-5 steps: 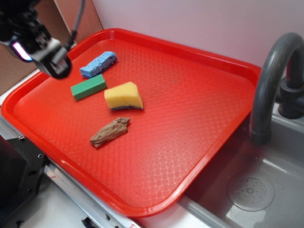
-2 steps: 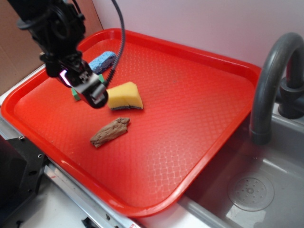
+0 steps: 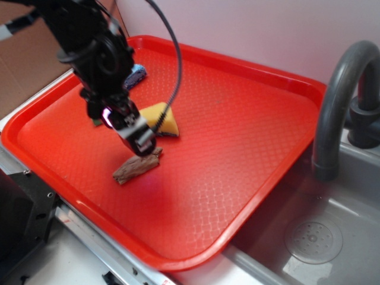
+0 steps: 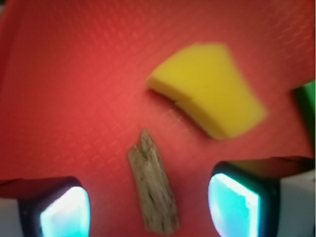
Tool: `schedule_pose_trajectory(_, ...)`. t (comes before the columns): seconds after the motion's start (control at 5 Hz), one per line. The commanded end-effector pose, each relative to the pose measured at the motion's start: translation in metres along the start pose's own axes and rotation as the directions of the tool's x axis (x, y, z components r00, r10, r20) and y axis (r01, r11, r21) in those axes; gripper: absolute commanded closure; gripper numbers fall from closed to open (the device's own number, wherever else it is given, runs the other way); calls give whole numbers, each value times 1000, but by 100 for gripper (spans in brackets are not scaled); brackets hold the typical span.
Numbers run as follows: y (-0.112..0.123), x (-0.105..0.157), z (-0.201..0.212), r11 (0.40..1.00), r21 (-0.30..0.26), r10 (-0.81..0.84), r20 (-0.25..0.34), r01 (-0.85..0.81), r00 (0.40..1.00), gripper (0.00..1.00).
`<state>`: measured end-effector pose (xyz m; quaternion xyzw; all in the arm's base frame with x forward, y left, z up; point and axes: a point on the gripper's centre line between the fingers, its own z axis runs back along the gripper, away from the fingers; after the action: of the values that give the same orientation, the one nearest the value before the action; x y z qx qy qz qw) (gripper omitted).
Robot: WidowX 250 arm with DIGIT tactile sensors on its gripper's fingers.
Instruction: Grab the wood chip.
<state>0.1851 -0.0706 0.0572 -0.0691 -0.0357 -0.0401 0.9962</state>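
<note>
Hovering over the middle-left of the red tray (image 3: 249, 119), the end effector (image 3: 142, 144) sits just above the upper end of the wood chip (image 3: 137, 165). In the wrist view its two fingers (image 4: 64, 210) stand spread at the lower left and lower right corners, their pads glowing cyan, with the chip (image 4: 153, 190) lying between them and touching neither. The chip lies flat on the tray, an elongated brown piece with ridged grain, pointed at one end. Just beyond it, toward the upper right of the wrist view, lies the yellow sponge (image 4: 212, 89), near the chip but apart from it. In the exterior view the same sponge (image 3: 163, 119) is partly hidden behind the arm (image 3: 98, 50). A green block (image 4: 308, 111) shows at the right edge of the wrist view. A blue sponge (image 3: 136, 74) peeps out behind the arm at upper left. Right of the tray are a grey faucet (image 3: 335, 101) and a sink (image 3: 314, 237).
</note>
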Motion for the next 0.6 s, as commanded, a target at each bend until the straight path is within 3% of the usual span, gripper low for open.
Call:
schedule_pose_trajectory(0.0,-14,-10,-33,1000,10,-27,-69,28,997,0)
schedule_pose_trajectory(0.4,-9,-20,-42,999,46,13,-97,-8,995,0)
